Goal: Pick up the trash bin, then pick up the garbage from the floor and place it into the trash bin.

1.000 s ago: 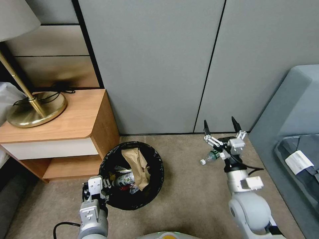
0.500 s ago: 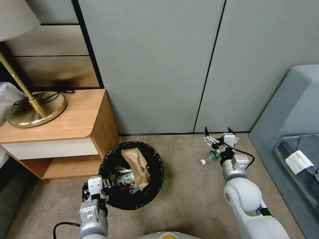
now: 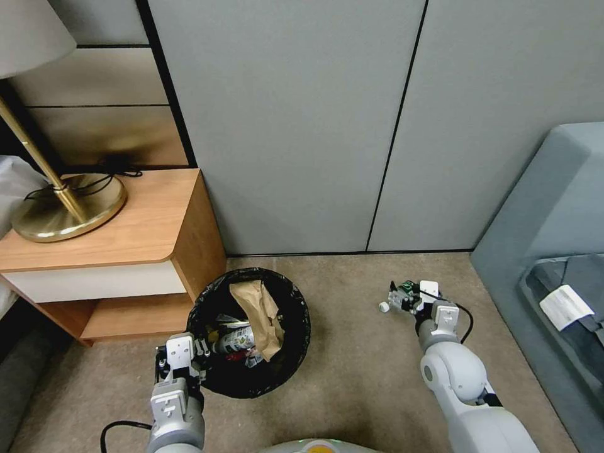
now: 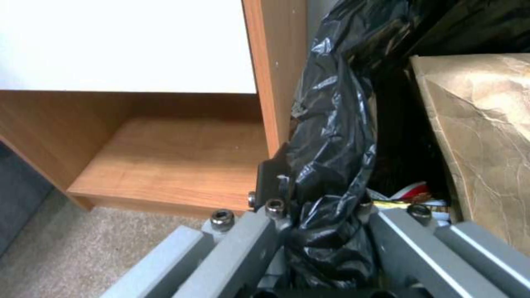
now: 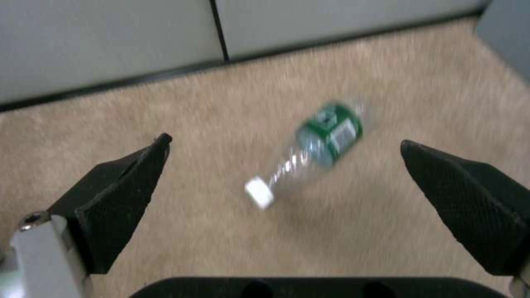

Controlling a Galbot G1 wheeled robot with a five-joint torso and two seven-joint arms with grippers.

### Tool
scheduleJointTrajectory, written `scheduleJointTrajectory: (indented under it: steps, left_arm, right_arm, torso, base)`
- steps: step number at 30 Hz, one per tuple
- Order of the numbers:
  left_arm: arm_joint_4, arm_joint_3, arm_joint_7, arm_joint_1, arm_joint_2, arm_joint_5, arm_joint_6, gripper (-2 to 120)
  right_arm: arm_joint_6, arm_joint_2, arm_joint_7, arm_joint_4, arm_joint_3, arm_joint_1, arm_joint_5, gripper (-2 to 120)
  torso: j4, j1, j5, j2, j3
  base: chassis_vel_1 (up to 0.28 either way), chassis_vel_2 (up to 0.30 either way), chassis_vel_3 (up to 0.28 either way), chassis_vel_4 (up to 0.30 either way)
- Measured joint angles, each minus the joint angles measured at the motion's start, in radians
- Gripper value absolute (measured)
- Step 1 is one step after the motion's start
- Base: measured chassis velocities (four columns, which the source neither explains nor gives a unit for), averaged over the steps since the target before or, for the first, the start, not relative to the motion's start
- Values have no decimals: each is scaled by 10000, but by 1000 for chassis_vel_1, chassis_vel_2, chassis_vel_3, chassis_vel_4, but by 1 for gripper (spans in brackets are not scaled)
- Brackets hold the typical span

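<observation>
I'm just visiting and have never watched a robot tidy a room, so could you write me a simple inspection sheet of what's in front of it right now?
Surface: beige carpet floor, bare near the wall.
Job's things: trash bin with black liner, holding a brown paper bag, a bottle and wrappers; one small plastic bottle with green label and white cap lying on the carpet.
Clutter: nothing seen beyond that bottle.
Grippers: left gripper clamped on the bin's lined rim; right gripper open, still well above the bottle, not touching it.
Cables: black cable looping at the right wrist; another by the left arm.
Surroundings: wooden nightstand with brass lamp base, grey wall panels, grey upholstered furniture at the right.
</observation>
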State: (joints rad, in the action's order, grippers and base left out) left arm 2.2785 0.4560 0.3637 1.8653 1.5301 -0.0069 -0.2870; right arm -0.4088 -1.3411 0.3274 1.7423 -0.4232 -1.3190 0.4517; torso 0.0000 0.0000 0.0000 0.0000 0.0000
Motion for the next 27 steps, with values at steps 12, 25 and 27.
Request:
scheduleJointTrajectory:
  steps: [12, 25, 27]
  left_arm:
    - [0, 0, 0, 0, 0, 0, 0, 1]
    - [0, 0, 0, 0, 0, 0, 0, 1]
    - [0, 0, 0, 0, 0, 1, 0, 1]
  right_arm:
    - [-53, -173, 188, -950, 25, 179, 375, 100]
    - [242, -229, -125, -1629, -21, 355, 292, 100]
    - [424, -215, -302, -1779, -35, 443, 306, 100]
  torso:
    - [0, 1, -1, 0, 0]
    - [0, 0, 0, 0, 0]
    - [0, 0, 0, 0, 0]
  base:
    - [0, 0, 0, 0]
    - [0, 0, 0, 0]
    - [0, 0, 0, 0]
